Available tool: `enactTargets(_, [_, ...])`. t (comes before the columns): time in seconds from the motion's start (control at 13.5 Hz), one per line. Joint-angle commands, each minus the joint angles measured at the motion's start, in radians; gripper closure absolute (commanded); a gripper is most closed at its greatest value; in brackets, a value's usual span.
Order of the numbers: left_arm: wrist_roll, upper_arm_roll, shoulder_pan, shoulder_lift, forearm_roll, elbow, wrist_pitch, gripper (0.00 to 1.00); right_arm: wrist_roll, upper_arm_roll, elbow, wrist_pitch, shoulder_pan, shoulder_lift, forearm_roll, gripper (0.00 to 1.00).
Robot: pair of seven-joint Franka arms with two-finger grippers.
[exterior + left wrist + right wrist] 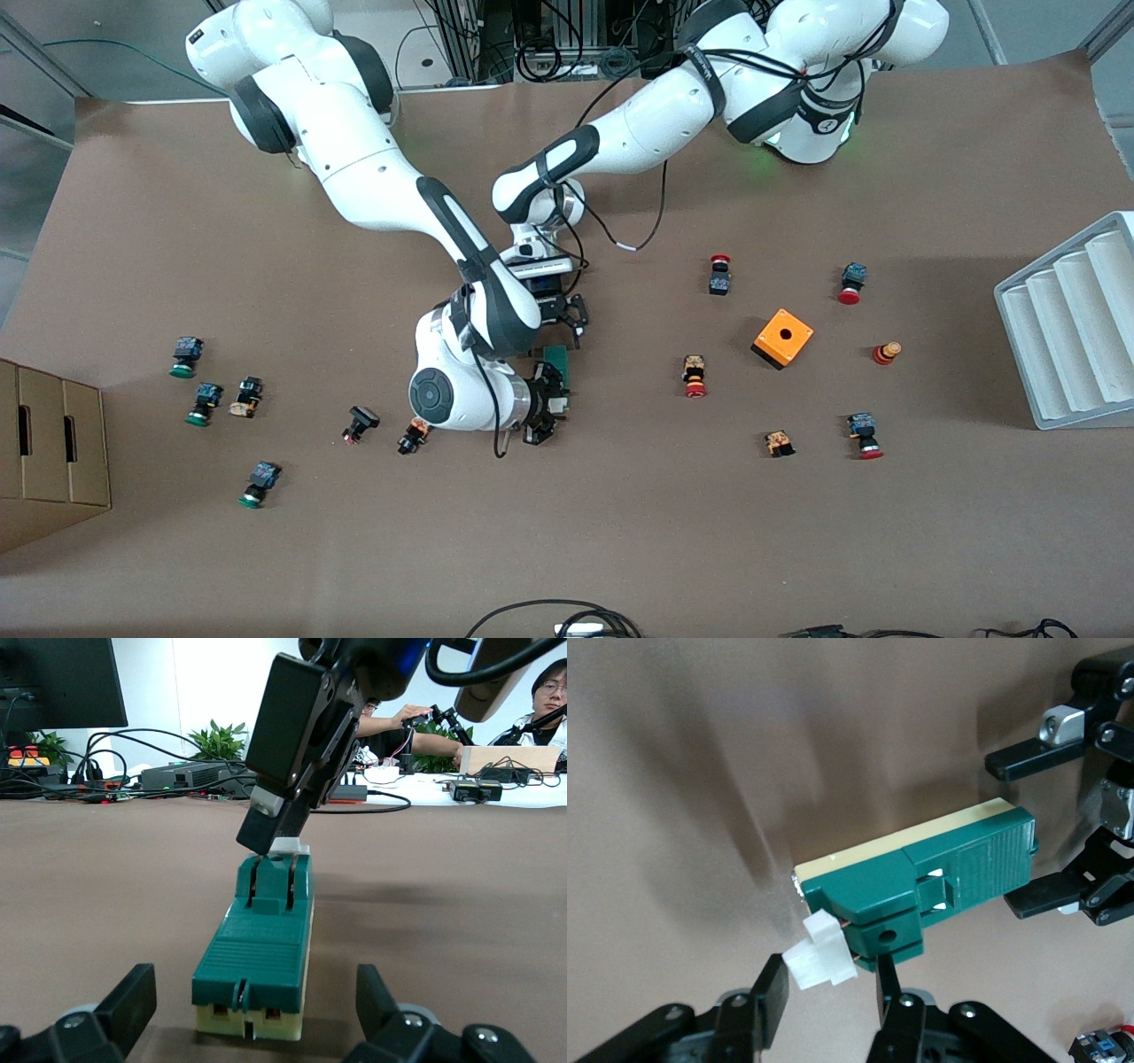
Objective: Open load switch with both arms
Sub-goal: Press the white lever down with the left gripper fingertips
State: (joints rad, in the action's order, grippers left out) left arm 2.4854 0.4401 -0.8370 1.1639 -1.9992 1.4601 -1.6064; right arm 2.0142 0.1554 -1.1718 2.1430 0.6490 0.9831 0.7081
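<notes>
We see the load switch (557,361) lying flat on the counter (620,532), mid-counter. Our left gripper (252,1014) sits low at one end, fingers spread wide on either side of it without touching. Our right gripper (824,992) is at the white tab (819,952), fingers flanking it, not clearly pinching.

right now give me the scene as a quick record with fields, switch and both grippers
load switch: dark green, lying flat on the table, white handle at one end
right gripper: at the handle end, fingers either side of the white handle, held part open
left gripper: open, fingers either side of the switch's other end, not touching
orange box: apart, toward the left arm's end
</notes>
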Motion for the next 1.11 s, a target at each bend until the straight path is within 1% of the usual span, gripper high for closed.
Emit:
enactTargets(0.0, [0.013, 0.002, -0.008, 0.010, 0.016, -0.003, 0.023, 0.02, 0.011, 0.001, 0.032, -0.023, -0.002, 0.019, 0.028, 0.62])
enactTargets(0.07, [0.013, 0.003, -0.008, 0.010, 0.017, -0.003, 0.023, 0.05, 0.009, 0.001, 0.032, -0.025, -0.002, 0.019, 0.028, 0.63])
enactTargets(0.15, [0.012, 0.014, -0.007, 0.010, 0.019, -0.004, 0.023, 0.11, 0.009, 0.001, 0.032, -0.023, -0.002, 0.019, 0.028, 0.69])
enactTargets(0.22, [0.012, 0.015, -0.005, 0.010, 0.019, -0.004, 0.025, 0.16, 0.009, 0.001, 0.032, -0.023, -0.002, 0.017, 0.028, 0.72])
enactTargets(0.52, [0.012, 0.015, -0.002, 0.011, 0.019, -0.004, 0.023, 0.40, 0.008, 0.001, 0.027, -0.023, -0.003, 0.008, 0.027, 0.72])
enactTargets(0.66, [0.009, 0.015, -0.001, 0.011, 0.017, -0.004, 0.023, 0.43, 0.006, 0.001, 0.018, -0.023, -0.003, 0.000, 0.025, 0.72])
enactTargets(0.96, [0.009, 0.015, 0.001, 0.011, 0.017, -0.004, 0.022, 0.43, -0.003, 0.001, -0.014, -0.022, -0.006, -0.011, 0.021, 0.73])
enactTargets(1.03, [0.007, 0.015, 0.002, 0.013, 0.017, -0.004, 0.020, 0.45, -0.006, 0.001, -0.019, -0.022, -0.005, -0.014, 0.021, 0.73])
